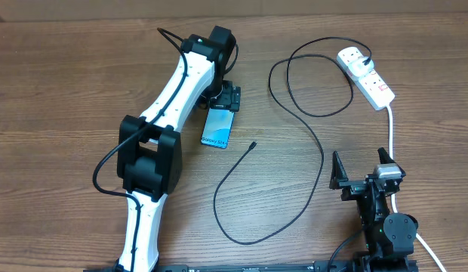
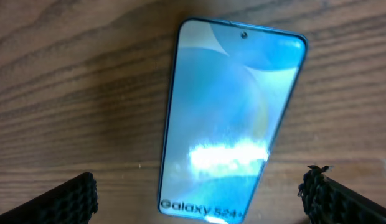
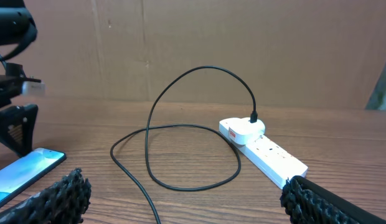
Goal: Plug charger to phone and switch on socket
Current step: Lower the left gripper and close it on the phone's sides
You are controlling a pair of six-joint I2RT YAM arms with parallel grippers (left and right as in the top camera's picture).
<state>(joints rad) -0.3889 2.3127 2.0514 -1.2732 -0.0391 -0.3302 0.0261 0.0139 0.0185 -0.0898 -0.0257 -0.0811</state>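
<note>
The phone (image 1: 217, 129) lies flat on the wooden table, its light blue screen reading "Galaxy S24". In the left wrist view the phone (image 2: 227, 124) lies between my open fingers. My left gripper (image 1: 223, 100) is open just above the phone's far end. The charger cable (image 1: 309, 162) loops across the table; its loose connector tip (image 1: 253, 143) lies right of the phone. Its white plug (image 1: 367, 60) sits in the white socket (image 1: 366, 75) at the far right. The socket (image 3: 261, 146) and cable (image 3: 180, 140) show in the right wrist view. My right gripper (image 1: 360, 181) is open and empty near the front right.
The socket's thick white cord (image 1: 390, 128) runs from the strip down past my right arm to the front edge. A cardboard wall (image 3: 211, 43) stands behind the table.
</note>
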